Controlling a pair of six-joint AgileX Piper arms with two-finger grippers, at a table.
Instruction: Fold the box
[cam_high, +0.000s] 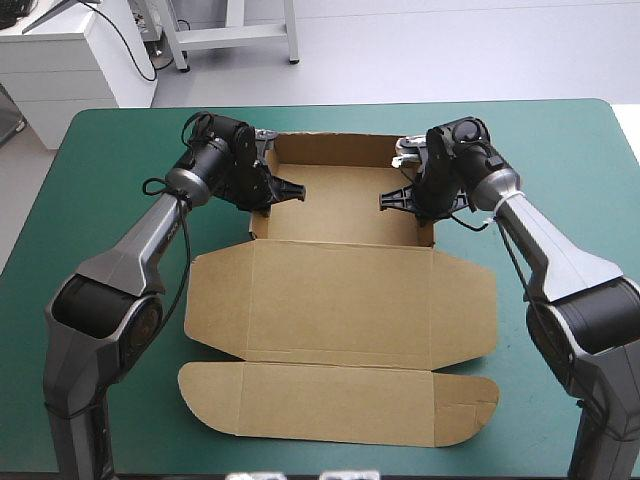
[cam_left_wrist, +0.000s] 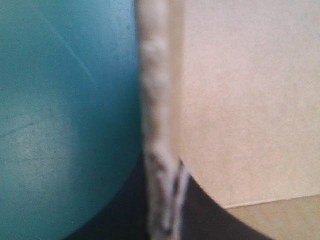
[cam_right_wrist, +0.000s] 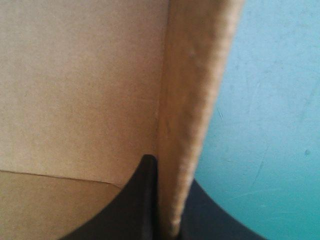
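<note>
The brown box (cam_high: 340, 300) lies mid-table as an open tray at the far end, with its lid flat toward the front. My left gripper (cam_high: 268, 196) straddles the tray's left wall, one black finger inside and one outside. In the left wrist view the wall's edge (cam_left_wrist: 157, 100) runs up from between the all-but-shut gripper (cam_left_wrist: 162, 205). My right gripper (cam_high: 414, 200) straddles the right wall the same way. The right wrist view shows that wall (cam_right_wrist: 192, 100) pinched in the gripper (cam_right_wrist: 167, 200), with the tray floor (cam_right_wrist: 75, 75) beside it.
The teal-green cover (cam_high: 100, 200) shows on both sides of the box. The lid's rounded front flap (cam_high: 330, 400) reaches close to the table's front edge. Side flaps stick out left (cam_high: 215, 300) and right (cam_high: 470, 300) of the lid.
</note>
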